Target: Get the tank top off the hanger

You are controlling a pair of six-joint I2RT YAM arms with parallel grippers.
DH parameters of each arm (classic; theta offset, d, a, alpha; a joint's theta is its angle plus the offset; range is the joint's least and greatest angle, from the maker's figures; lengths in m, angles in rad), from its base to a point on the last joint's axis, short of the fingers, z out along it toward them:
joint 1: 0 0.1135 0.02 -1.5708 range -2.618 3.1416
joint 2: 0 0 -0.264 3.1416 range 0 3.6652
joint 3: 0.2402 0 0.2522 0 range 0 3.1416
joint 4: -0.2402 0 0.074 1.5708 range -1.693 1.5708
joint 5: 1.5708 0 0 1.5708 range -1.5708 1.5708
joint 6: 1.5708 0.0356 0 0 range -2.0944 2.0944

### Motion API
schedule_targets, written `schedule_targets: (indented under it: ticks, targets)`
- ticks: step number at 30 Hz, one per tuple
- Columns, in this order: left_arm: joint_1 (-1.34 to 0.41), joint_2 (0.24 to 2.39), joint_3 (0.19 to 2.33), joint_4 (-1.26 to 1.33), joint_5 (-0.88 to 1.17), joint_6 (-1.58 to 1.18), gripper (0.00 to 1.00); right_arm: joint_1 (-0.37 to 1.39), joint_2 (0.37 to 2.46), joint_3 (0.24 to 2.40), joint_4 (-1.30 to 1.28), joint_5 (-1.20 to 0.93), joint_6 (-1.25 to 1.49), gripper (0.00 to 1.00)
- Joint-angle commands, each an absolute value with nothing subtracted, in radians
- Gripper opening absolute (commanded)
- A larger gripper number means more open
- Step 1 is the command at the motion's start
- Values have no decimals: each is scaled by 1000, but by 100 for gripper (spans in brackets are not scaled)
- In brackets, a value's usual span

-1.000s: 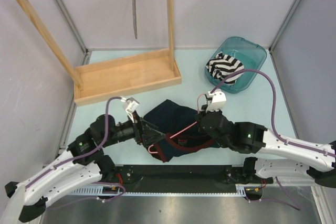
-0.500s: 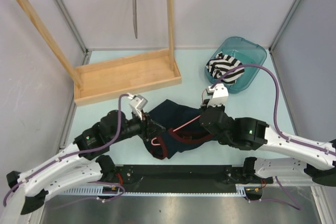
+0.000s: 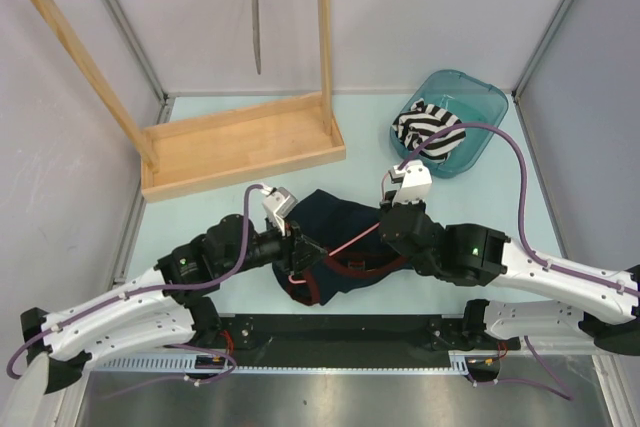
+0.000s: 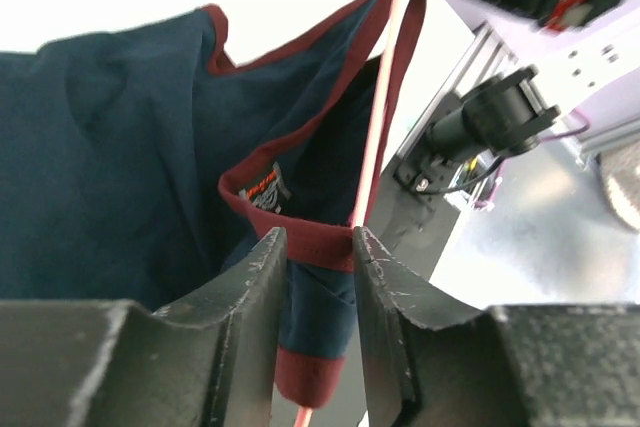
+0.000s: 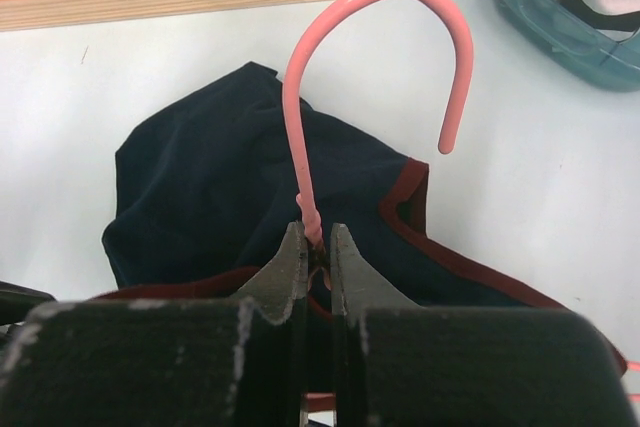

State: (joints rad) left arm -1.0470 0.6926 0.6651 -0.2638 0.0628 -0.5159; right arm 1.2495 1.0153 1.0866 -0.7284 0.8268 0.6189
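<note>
Pinching the pink hanger (image 5: 296,137) by its neck with the right gripper (image 5: 317,247). Jaws almost together, wire squeezed between them just under the hook. Hook end up and free, curving over to the right in the wrist view, touching nothing.

Closing on the tank top (image 3: 335,215) with the left gripper (image 4: 320,257). Still part open around the dark red trim, with the band pulled across between both fingers (image 4: 255,287) and more red hem hanging below. Right past the far finger, the hanger's thin pink bar, touching or just beside the trim, can't tell which.

Navy top lying crumpled on the pale table (image 3: 480,217), between the two grippers, near the front edge. Not off the hanger yet, with pink wire showing inside the red-edged opening and slanting up toward the right gripper. Partly lifted at the left-hand side where the trim runs between the open fingers, rest of it bunched flat on the surface.

Elsewhere: wooden rack (image 3: 240,147) at back left, well apart from the top. Teal bin (image 3: 482,97) at back right, with striped cloth (image 3: 425,127) inside, spilling toward the near rim.
</note>
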Motion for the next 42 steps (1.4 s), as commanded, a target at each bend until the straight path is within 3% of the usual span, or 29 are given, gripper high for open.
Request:
schedule_targets:
  ticks: [1, 9, 15, 21, 29, 31, 34, 36, 42]
  targets:
    - [-1060, 707, 653, -213, 64, -518, 34, 1241, 1012, 1088, -701, 841, 617, 0]
    - [-1065, 701, 641, -181, 109, -537, 28, 1236, 1005, 1080, -693, 830, 618, 0]
    - [-1065, 672, 623, -155, 147, -551, 36, 1235, 993, 1072, -693, 827, 618, 0]
    - [-1065, 670, 615, -153, 146, -561, 26, 1235, 970, 1065, -701, 824, 626, 0]
    - [-1068, 719, 626, -150, 156, -561, 32, 1233, 960, 1058, -701, 815, 637, 0]
    - [-1069, 719, 624, -149, 153, -561, 29, 1232, 963, 1055, -696, 810, 640, 0]
    - [-1071, 706, 621, -152, 137, -563, 16, 1232, 968, 1054, -698, 805, 638, 0]
    - [-1071, 689, 621, -155, 121, -563, 15, 1232, 969, 1052, -696, 807, 638, 0]
    - [-1071, 663, 627, -155, 120, -561, 29, 1230, 973, 1040, -703, 798, 650, 0]
